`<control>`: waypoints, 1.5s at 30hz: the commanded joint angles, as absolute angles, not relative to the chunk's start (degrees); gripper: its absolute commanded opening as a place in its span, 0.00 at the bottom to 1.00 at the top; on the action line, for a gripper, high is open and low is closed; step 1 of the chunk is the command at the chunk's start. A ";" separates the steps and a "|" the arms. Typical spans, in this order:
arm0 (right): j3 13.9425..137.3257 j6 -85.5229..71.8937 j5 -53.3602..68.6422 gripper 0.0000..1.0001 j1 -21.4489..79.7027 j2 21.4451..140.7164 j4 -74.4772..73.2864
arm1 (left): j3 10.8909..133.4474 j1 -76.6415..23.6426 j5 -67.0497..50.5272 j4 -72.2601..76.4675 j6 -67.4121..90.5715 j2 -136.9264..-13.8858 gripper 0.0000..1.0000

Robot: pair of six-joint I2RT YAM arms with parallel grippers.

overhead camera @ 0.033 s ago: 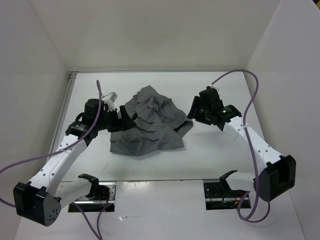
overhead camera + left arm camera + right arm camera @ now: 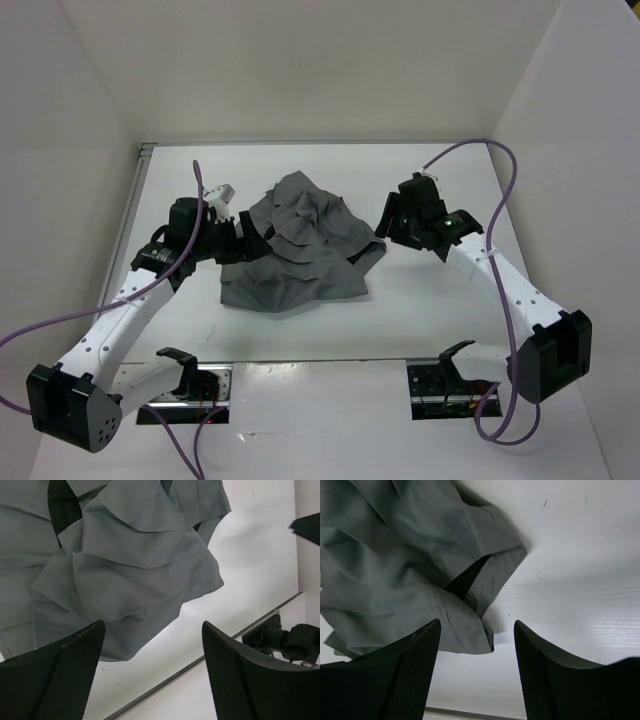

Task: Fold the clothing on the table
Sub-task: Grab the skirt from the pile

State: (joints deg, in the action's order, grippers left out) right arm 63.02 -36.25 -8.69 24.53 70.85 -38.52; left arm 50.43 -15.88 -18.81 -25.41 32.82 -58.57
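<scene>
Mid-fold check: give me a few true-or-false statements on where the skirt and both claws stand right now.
1. The skirt lies crumpled in a heap. True.
2. The left claw is shut on fabric. False: its jaws stand open, gripping nothing.
3. The right claw is open. True.
4. Both claws sit at the skirt's left side. False: there is one at each side.
5. The skirt hangs over the table edge. False: it lies wholly on the table.
</scene>
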 commanded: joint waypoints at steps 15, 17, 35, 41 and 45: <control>76.98 -25.23 -18.27 0.52 30.23 97.71 -33.13 | 51.77 -15.56 -23.38 -23.20 31.11 -63.11 0.87; 79.09 -24.43 -20.82 0.52 31.02 99.66 -33.83 | 51.77 -15.56 -23.38 -23.73 31.11 -63.11 0.87; 83.32 -23.91 -34.19 0.46 34.19 107.32 -38.58 | 50.19 -15.56 -22.85 -24.26 31.64 -62.05 0.87; 82.79 -23.91 -32.70 0.46 34.19 108.71 -38.58 | 50.19 -15.56 -22.85 -23.73 32.17 -62.57 0.87; 82.18 -23.91 -30.68 0.41 34.19 110.91 -38.06 | 50.19 -15.56 -22.85 -23.73 32.17 -62.58 0.87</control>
